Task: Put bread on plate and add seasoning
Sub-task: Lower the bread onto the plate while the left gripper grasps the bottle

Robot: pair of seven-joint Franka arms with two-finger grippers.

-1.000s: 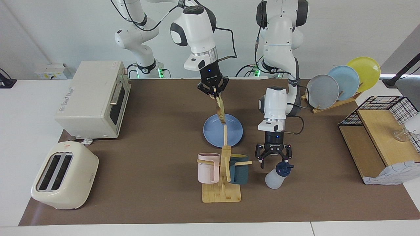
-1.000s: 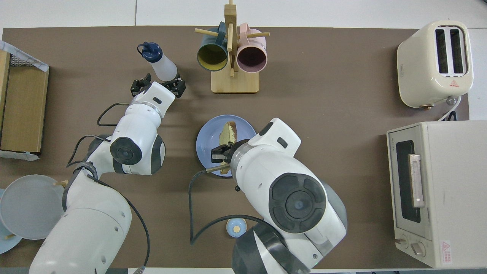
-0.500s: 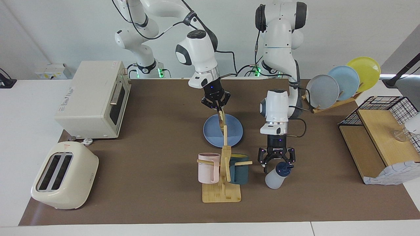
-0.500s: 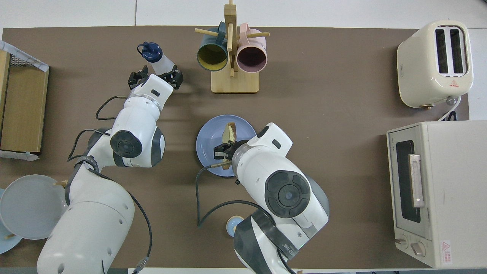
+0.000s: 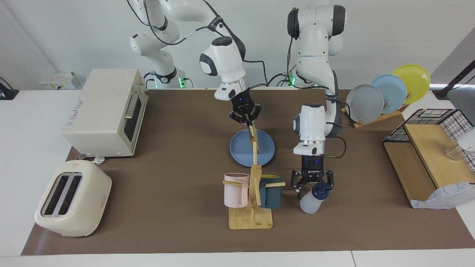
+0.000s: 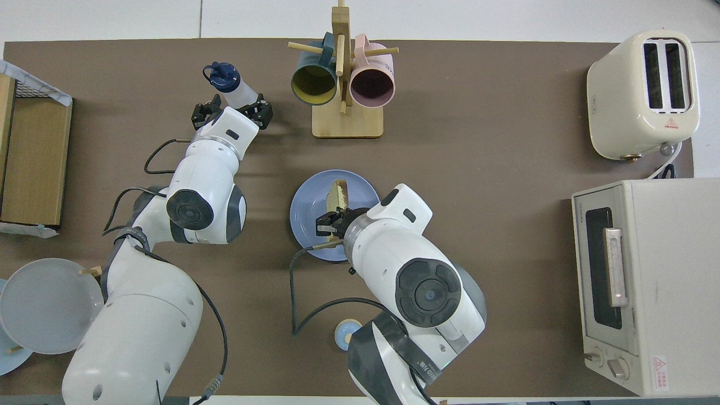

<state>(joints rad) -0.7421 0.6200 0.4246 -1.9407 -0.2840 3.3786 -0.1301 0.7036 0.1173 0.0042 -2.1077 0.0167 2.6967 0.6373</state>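
My right tool (image 5: 245,120) pinches the bread slice (image 5: 253,135) upright over the blue plate (image 5: 243,152). My left tool (image 5: 313,184) hangs spread around the seasoning bottle (image 5: 312,198).

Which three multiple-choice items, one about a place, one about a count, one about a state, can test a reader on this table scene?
1. The speckled bread slice hangs over:
A. cream toaster
B. round periwinkle-blue plate
C. wire basket

2. Mugs on the wooden mug stand:
A. one
B. two
C. four

3. The left tool is:
A. open around the translucent navy-capped seasoning bottle
B. shut on a mug
C. holding a plate

Answers: 1 B, the right tool holds the slice above it; 2 B, pink and teal; 3 A, fingers spread beside the cap.
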